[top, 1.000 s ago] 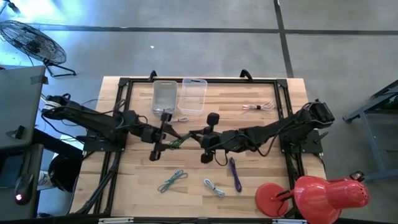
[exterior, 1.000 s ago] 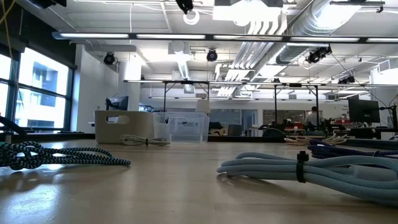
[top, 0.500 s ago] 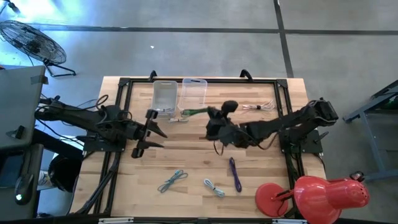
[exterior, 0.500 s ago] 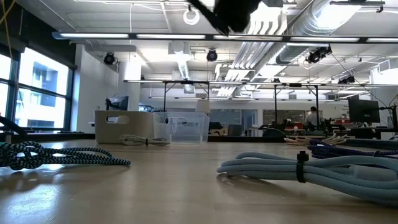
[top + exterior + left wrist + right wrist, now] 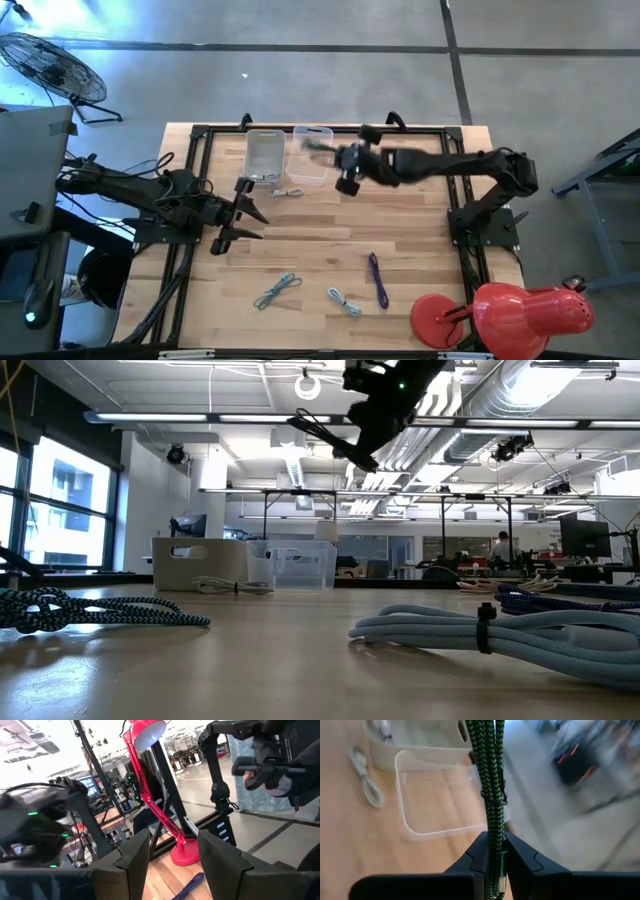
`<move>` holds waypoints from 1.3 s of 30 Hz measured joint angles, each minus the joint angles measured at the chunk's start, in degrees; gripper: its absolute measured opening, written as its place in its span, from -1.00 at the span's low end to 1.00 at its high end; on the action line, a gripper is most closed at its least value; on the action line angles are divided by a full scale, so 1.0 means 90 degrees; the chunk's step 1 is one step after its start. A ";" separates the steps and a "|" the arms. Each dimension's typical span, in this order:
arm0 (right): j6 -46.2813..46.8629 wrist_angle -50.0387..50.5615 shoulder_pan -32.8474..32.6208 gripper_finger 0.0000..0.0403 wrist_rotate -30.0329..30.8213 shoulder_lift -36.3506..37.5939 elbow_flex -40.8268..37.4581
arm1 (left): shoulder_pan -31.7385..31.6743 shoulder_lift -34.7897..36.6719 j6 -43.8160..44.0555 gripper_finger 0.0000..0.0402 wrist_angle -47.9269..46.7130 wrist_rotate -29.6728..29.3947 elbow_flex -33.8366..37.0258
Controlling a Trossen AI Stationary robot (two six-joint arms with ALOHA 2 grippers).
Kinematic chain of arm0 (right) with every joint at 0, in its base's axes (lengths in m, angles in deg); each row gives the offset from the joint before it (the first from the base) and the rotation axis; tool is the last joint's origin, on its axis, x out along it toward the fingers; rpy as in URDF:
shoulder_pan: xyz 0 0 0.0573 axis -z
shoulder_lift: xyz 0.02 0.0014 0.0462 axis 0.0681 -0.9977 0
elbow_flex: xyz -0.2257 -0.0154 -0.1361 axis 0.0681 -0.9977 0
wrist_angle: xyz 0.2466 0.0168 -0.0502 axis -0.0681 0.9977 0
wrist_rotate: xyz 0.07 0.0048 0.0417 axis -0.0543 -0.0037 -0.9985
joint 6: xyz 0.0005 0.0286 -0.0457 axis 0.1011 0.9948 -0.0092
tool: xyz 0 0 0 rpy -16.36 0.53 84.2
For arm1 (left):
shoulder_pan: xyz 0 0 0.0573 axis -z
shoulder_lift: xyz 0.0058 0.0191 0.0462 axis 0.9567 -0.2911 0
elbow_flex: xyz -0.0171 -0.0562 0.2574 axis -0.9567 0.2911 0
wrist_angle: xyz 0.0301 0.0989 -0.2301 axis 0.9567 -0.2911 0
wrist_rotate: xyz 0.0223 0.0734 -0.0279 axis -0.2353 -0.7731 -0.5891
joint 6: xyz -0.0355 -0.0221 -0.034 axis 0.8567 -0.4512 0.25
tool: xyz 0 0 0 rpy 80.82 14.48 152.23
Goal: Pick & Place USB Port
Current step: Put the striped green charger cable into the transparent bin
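Right wrist view: the green braided cable [image 5: 491, 780] is clamped tight between the right gripper [image 5: 492, 851] fingers, held up over the clear bin [image 5: 440, 827]. Over by the table's left side, the left gripper [image 5: 243, 213] is parked with jaws spread apart, nothing gripped.

Wooden tabletop [image 5: 320, 230] ringed by black frame. Red desk lamp [image 5: 510, 310] on tabletop's near right corner; same lamp [image 5: 150, 780] in left wrist view. Floor fan [image 5: 50, 65] on grey floor, well beyond tabletop's far left corner. Low view: open room behind tabletop, ceiling pipes, windows at left, distant person [image 5: 503, 545] among desks.
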 joint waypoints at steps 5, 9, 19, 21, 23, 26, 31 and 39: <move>0.1146 -0.0240 0.0473 -0.84 -0.1238 0.0000 0.0127 | 0.0000 0.0000 -0.0085 -0.18 -0.0023 -0.0020 0.0000; 0.1708 -0.0799 0.0527 -0.84 -0.1999 -0.0113 0.0127 | -0.0002 0.0028 -0.0145 -0.18 -0.0109 -0.0075 0.0001; 0.2918 -0.1759 0.0622 -0.84 -0.2598 -0.0817 0.0125 | -0.0002 0.0582 0.0019 -0.18 -0.0152 0.0021 -0.0070; 0.3067 -0.1915 0.0675 -0.84 -0.2722 -0.1010 0.0125 | -0.0002 0.0786 0.0021 -0.18 -0.0234 0.0039 -0.0070; 0.3184 -0.2027 0.0728 -0.84 -0.2749 -0.1177 0.0125 | -0.0002 0.1020 0.0021 -0.18 -0.0558 0.0035 -0.0068; 0.3415 -0.2101 0.0805 -0.84 -0.2751 -0.1375 0.0125 | -0.0002 0.1278 0.0021 -0.18 -0.1035 0.0008 -0.0068; 0.3635 -0.2193 0.0861 -0.84 -0.2796 -0.1561 0.0125 | -0.0002 0.1483 0.0021 -0.18 -0.1689 0.0000 -0.0068; 0.3792 -0.2214 0.0869 -0.84 -0.2806 -0.1688 0.0125 | -0.0002 0.1448 0.0023 -0.18 -0.1866 -0.0007 -0.0066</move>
